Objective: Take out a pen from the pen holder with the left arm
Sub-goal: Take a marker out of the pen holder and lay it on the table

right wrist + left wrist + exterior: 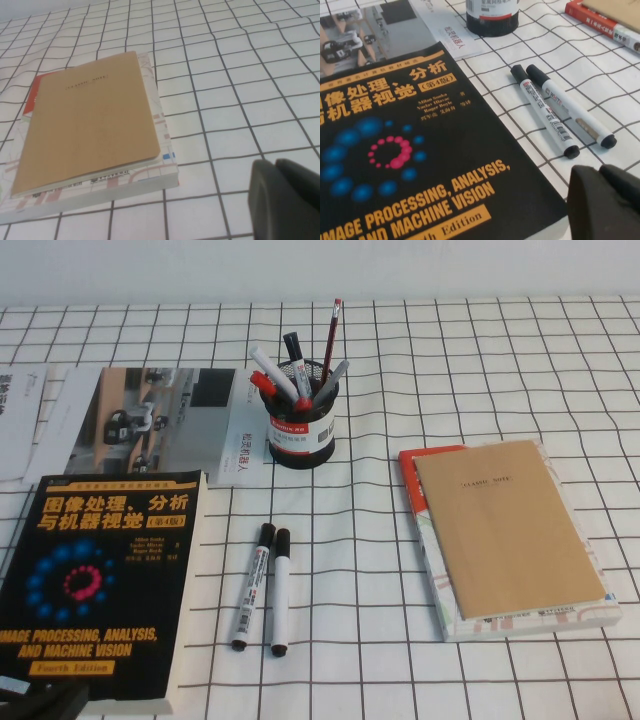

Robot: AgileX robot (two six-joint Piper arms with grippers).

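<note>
A black mesh pen holder (pixel 302 435) stands at the middle back of the table with several pens and markers in it, a red pen (pixel 332 330) sticking up tallest. Two black-capped white markers (pixel 252 585) (pixel 281 590) lie side by side in front of it. In the left wrist view the same markers (pixel 545 112) (pixel 572 107) lie beyond my left gripper (pixel 600 172), and the holder's base (pixel 492 17) is farther off. My left gripper (pixel 45 702) sits at the table's near left corner, shut and holding nothing. My right gripper (pixel 280 170) is shut over bare tablecloth, empty.
A black textbook (pixel 95 590) lies at the near left, partly under my left gripper. Behind it are a magazine (pixel 140 420) and a white booklet (pixel 240 445). A tan notebook on a stack of books (pixel 505 535) lies to the right, also in the right wrist view (pixel 90 120).
</note>
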